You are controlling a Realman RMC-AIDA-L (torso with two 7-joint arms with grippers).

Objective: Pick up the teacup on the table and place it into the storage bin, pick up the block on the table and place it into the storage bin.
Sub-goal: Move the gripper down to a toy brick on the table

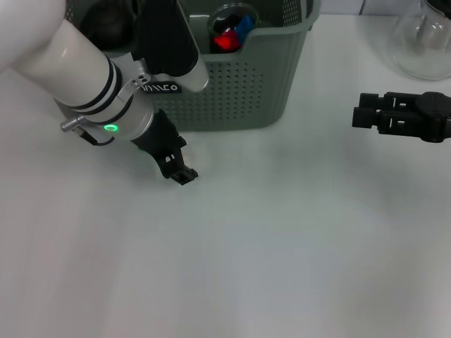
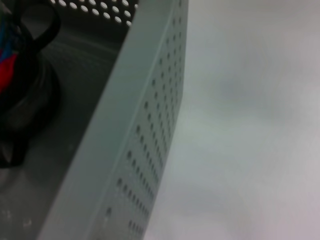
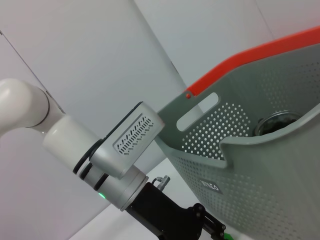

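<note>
now the left hand (image 1: 182,171), fingers apart and empty, sits just before the storage bin (image 1: 239,84); right hand (image 1: 366,113) parked, state unclear.

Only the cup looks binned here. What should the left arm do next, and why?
Probably close the left gripper on the green block by the storage bin. It holds nothing, the teacup with red and blue pieces inside already sits in the bin, and the right gripper idles apart.

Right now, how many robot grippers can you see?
2. The left gripper is low by the storage bin's front wall; the right gripper hangs over the table's right side.
</note>
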